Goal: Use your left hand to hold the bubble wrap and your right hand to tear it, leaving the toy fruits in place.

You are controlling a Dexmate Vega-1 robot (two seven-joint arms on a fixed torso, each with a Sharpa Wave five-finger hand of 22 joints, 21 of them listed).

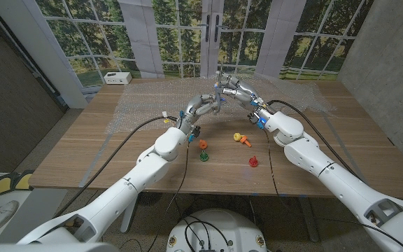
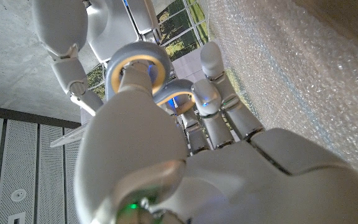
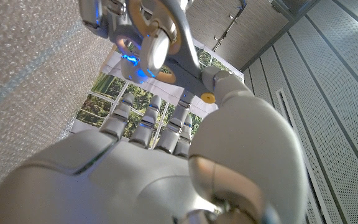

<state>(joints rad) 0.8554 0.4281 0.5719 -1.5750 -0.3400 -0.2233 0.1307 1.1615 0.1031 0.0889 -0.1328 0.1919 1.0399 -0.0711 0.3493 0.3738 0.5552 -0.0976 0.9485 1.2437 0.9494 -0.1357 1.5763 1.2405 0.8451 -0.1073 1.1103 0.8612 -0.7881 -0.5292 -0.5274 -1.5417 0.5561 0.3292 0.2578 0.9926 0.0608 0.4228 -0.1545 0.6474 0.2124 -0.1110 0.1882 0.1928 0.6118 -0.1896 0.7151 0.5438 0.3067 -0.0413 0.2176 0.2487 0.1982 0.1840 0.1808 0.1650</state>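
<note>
Bubble wrap point(image 1: 208, 98): clear sheet, spread over the far half of the surface point(image 1: 82, 154), toward 12 o'clock. Flat at its middle, where both robot hands meet above it. Left robot hand point(image 1: 205, 105): raised, fingers on a handle of grey-and-orange scissors; the sheet is seen beside its fingers point(image 2: 219, 102) in the left wrist view. Right robot hand point(image 1: 233, 91): raised just at 2 o'clock of the left, fingers on the same scissors. Toy fruits, loose on bare wood at 6 o'clock of the hands: orange piece point(image 1: 202, 144), green piece point(image 1: 204, 156), yellow piece point(image 1: 241, 138), red piece point(image 1: 253, 162). White box point(image 1: 117, 78): far edge, at 10 o'clock.
</note>
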